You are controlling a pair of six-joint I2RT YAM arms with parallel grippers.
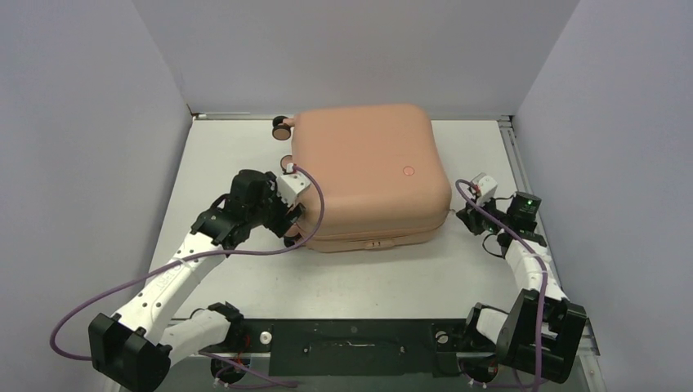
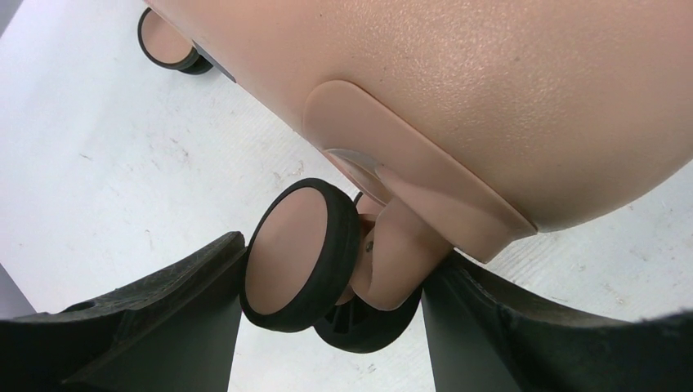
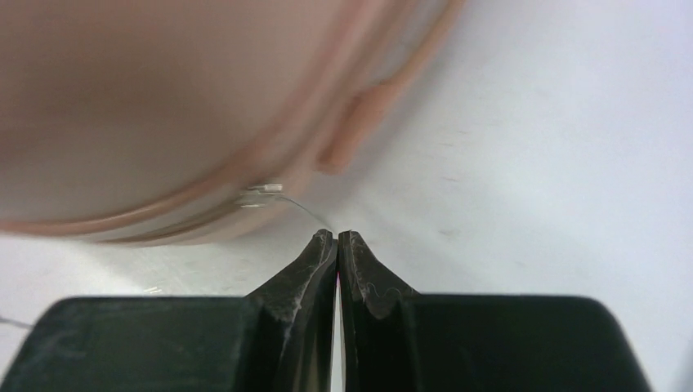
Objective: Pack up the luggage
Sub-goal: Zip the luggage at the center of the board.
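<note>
The luggage [image 1: 368, 171] is a salmon-pink hard-shell suitcase lying flat and closed on the white table [image 1: 221, 155]. My left gripper [image 1: 288, 219] is at its near-left corner. In the left wrist view the gripper [image 2: 335, 286] is closed round a pink-and-black caster wheel [image 2: 298, 253]: one finger touches the tyre, the other the wheel's fork under the shell [image 2: 490, 82]. My right gripper [image 1: 462, 214] is at the near-right corner. In the right wrist view the gripper [image 3: 337, 237] is shut, and a thin wire [image 3: 306, 214] from the metal zipper slider [image 3: 260, 196] on the shell [image 3: 122, 106] ends at its tips.
Another caster wheel [image 1: 281, 124] sticks out at the far-left corner and appears as a caster wheel [image 2: 167, 41] in the left wrist view. Grey walls close in the table on three sides. A black rail [image 1: 351, 343] and both arm bases line the near edge. Purple cables loop beside each arm.
</note>
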